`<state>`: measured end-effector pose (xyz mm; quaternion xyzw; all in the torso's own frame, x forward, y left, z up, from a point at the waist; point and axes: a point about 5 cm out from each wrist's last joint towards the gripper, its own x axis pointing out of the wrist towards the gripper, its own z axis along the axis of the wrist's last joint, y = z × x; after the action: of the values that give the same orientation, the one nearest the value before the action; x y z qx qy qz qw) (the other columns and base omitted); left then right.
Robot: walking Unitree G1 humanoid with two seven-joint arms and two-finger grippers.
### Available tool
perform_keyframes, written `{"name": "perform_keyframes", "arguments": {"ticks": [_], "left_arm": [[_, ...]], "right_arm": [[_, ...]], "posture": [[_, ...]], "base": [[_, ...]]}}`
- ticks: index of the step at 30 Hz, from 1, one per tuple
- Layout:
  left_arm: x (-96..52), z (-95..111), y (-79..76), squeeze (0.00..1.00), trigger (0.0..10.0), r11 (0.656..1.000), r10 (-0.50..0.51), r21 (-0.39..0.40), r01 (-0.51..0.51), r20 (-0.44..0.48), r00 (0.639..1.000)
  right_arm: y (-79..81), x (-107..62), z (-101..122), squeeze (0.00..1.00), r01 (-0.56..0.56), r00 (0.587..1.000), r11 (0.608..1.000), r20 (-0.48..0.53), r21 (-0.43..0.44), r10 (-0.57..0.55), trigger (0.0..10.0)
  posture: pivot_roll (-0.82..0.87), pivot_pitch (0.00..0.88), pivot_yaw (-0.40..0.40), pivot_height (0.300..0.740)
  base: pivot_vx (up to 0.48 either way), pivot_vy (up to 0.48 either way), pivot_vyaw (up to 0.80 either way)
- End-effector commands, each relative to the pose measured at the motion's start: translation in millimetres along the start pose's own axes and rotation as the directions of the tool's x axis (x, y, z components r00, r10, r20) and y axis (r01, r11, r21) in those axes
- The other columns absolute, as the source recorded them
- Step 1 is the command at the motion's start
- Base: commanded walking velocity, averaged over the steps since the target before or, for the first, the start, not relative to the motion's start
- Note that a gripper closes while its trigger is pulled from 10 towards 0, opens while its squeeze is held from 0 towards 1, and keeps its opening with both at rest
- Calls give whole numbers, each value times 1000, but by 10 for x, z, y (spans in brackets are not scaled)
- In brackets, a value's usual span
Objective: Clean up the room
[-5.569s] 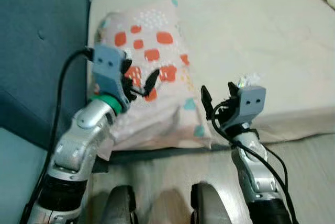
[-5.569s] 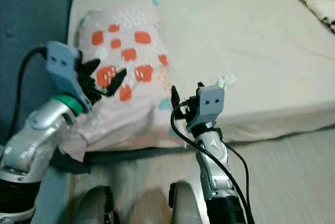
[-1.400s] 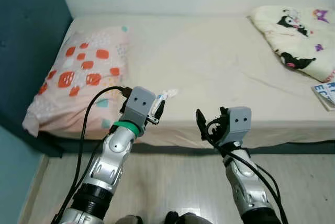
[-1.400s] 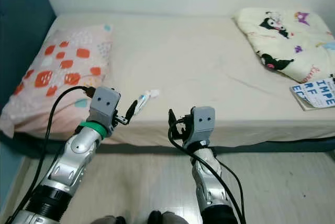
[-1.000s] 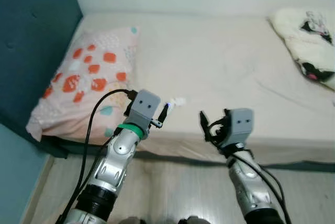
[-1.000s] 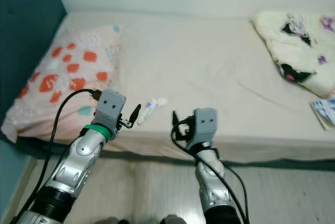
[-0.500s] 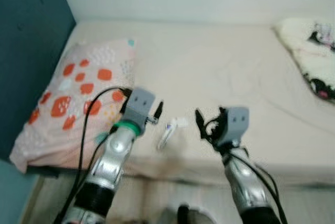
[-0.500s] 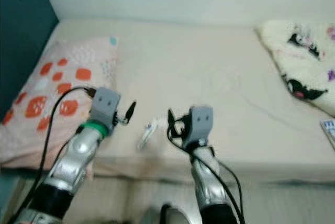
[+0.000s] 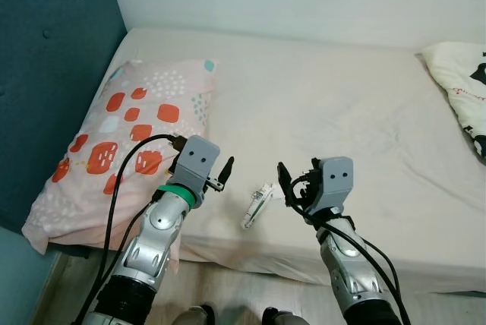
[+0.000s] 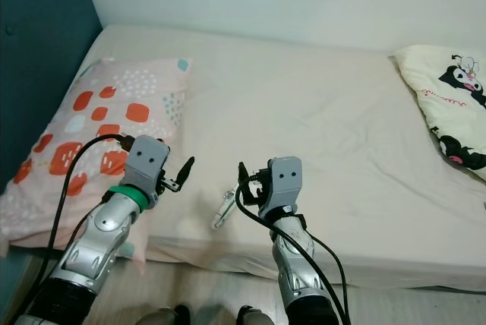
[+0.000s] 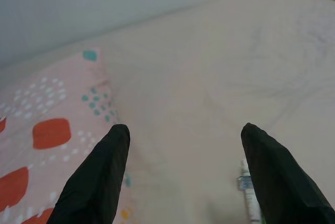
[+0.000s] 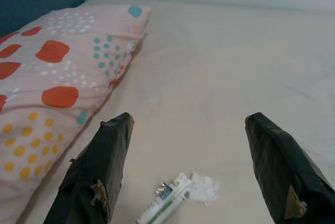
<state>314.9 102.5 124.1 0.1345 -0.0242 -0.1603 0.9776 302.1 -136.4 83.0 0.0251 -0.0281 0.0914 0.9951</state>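
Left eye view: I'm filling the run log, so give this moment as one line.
target: small white tube-like wrapper near cream bed's front edge | left gripper: open, beside it | right gripper: open, beside it | pillow: orange-spotted pink pillow, at headboard

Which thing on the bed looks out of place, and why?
A small squeezed tube with a crumpled white bit beside it lies on the bare sheet near the mattress front edge, between the open left gripper and open right gripper. It looks like litter; the pillow belongs there.
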Motion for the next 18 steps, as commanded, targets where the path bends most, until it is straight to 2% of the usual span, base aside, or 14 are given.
{"name": "perform_keyframes", "arguments": {"ticks": [1,9,18], "left_arm": [[-24,-67,-57,0,10000,1000,-11,-12,11,-18,1000],[-21,-59,-74,0,10000,1000,-16,-12,15,-14,1000],[-35,-64,-4,0,10000,1000,-8,0,8,-19,1000]], "right_arm": [[-27,-43,-60,0,15,1000,1000,-22,0,-15,10000],[-38,-39,-52,0,19,1000,1000,-20,0,-19,10000],[-11,-33,-60,0,20,1000,1000,-17,9,-20,10000]], "posture": [[-33,80,39,710],[-33,81,38,695],[-24,87,43,655]], "base": [[0,0,0],[0,0,0],[0,0,0]]}}
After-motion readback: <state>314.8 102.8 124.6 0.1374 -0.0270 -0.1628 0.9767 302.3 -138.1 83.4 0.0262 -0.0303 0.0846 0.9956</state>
